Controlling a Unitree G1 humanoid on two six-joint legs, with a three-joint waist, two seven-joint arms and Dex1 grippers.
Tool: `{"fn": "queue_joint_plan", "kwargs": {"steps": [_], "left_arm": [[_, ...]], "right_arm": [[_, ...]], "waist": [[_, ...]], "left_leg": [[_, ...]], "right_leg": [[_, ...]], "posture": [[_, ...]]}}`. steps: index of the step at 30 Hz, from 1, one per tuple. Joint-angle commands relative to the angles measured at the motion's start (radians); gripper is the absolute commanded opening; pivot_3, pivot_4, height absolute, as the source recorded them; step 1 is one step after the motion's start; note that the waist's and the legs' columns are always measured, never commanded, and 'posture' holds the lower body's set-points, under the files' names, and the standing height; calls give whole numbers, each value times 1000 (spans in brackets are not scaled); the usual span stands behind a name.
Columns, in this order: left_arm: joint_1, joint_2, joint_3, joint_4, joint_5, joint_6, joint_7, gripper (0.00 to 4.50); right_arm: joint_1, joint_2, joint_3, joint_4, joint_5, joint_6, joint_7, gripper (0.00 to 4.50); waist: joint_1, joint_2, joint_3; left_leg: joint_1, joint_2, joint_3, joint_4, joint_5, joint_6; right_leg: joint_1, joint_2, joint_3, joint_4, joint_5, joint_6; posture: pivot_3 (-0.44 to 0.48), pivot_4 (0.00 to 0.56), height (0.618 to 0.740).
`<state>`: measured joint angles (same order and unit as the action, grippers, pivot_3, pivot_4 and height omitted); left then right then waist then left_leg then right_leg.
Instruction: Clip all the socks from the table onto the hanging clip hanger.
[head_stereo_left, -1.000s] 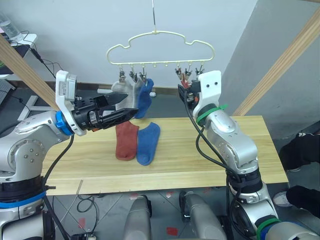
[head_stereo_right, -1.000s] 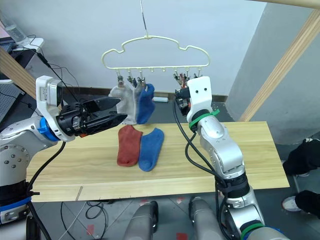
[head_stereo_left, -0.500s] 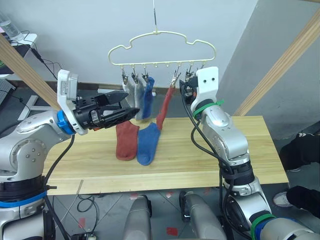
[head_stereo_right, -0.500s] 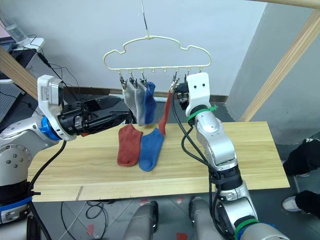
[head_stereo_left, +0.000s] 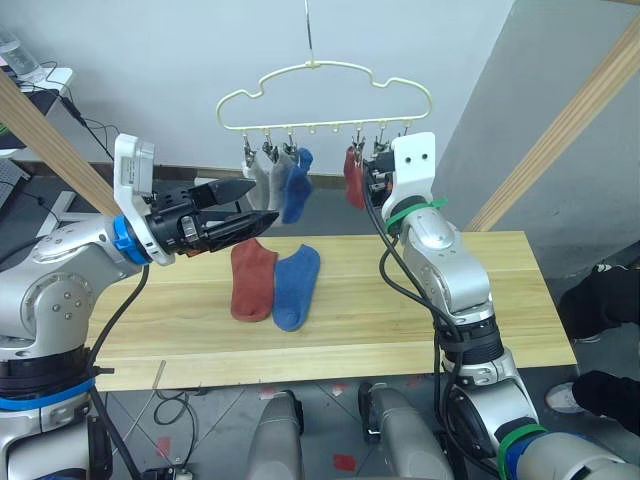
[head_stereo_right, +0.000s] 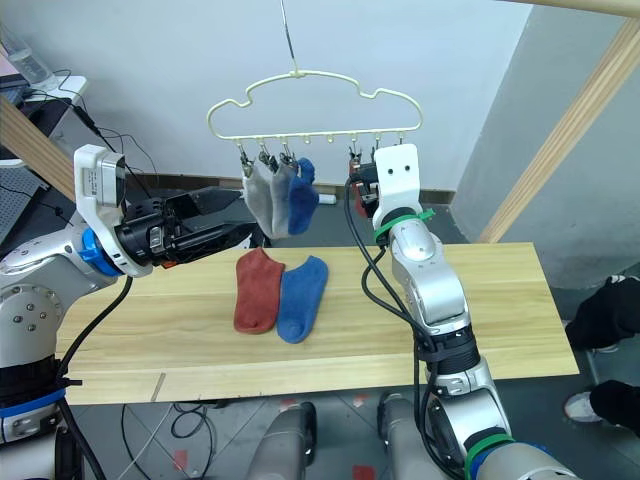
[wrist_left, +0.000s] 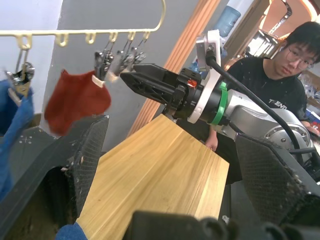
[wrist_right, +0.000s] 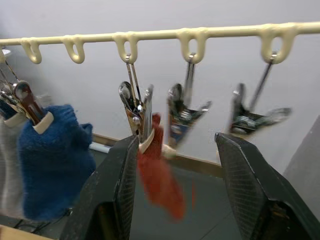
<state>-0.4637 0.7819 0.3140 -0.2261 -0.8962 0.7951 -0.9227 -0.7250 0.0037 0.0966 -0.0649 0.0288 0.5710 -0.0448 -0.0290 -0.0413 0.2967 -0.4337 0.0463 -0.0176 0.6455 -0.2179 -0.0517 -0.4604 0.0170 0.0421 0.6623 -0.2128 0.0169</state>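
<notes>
— Where are the socks?
— Two grey socks (head_stereo_left: 264, 172), a blue sock (head_stereo_left: 294, 184) and a red sock (head_stereo_left: 352, 177) hang clipped on the hanger (head_stereo_left: 325, 96); another red sock (head_stereo_left: 250, 279) and blue sock (head_stereo_left: 296, 285) lie touching on the tabletop (head_stereo_left: 440, 320).
— The hands?
— Right hand (wrist_right: 176, 195) partly open, empty, just beside the clipped red sock. Left hand (head_stereo_left: 256, 204) also apart, empty.

Two clips (wrist_right: 215, 112) hang free beside the clipped red sock (wrist_right: 159, 170)

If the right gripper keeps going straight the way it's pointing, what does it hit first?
Most likely the rust-red sock hanging from its clip on the clip hanger, straight ahead of the open right gripper; depth is unclear.
</notes>
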Motion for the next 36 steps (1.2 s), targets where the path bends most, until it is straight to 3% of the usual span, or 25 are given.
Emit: {"fn": "queue_joint_plan", "kwargs": {"steps": [1, 31, 34, 36], "left_arm": [[-7, 2, 8, -21, -3, -16, 5, 4500], [-24, -11, -12, -11, 8, -25, 16, 4500], [-23, -16, -13, -12, 12, -27, 18, 4500], [-21, -19, -13, -14, 13, -26, 19, 4500]], "right_arm": [[-20, 12, -14, -18, -7, -30, -4, 2529], [-132, 70, -77, 158, -22, -108, -76, 2529], [-145, 80, -78, 169, -21, -117, -73, 1921], [-147, 85, -78, 173, -21, -120, -71, 1265]], "waist": [[0, 0, 0], [0, 0, 0], [0, 0, 0], [0, 0, 0]], "left_leg": [[0, 0, 0, 0, 0, 0], [0, 0, 0, 0, 0, 0], [0, 0, 0, 0, 0, 0], [0, 0, 0, 0, 0, 0]], "right_leg": [[0, 0, 0, 0, 0, 0], [0, 0, 0, 0, 0, 0], [0, 0, 0, 0, 0, 0], [0, 0, 0, 0, 0, 0]], "posture": [[45, 287, 740], [52, 282, 740], [53, 282, 740], [55, 279, 740]]}}
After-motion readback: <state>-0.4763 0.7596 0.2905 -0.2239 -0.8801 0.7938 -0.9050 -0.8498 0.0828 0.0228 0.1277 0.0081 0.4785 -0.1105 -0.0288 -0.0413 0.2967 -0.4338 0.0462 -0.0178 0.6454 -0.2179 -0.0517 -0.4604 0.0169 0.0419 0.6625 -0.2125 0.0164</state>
